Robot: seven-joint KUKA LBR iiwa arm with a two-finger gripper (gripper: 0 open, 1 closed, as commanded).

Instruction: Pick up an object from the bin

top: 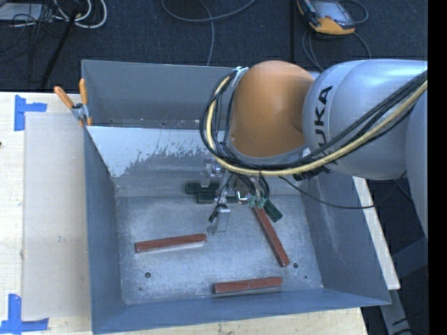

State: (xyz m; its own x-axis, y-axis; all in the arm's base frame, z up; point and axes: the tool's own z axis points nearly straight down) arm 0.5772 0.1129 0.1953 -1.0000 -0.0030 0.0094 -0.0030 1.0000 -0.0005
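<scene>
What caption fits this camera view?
KUKA arm, jaws low in a grey bin, near the leftmost of three reddish-brown bars.

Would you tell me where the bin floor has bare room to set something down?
Bare: between the left wall and the left brown bar, and the front-left corner. Crowded: around the gripper and the slanted bar.

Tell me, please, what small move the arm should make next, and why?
Probably a short move down and left in the view: the gripper hangs just beside the right end of the flat reddish-brown stick lying left of centre on the bin floor, apparently not yet touching it.
</scene>
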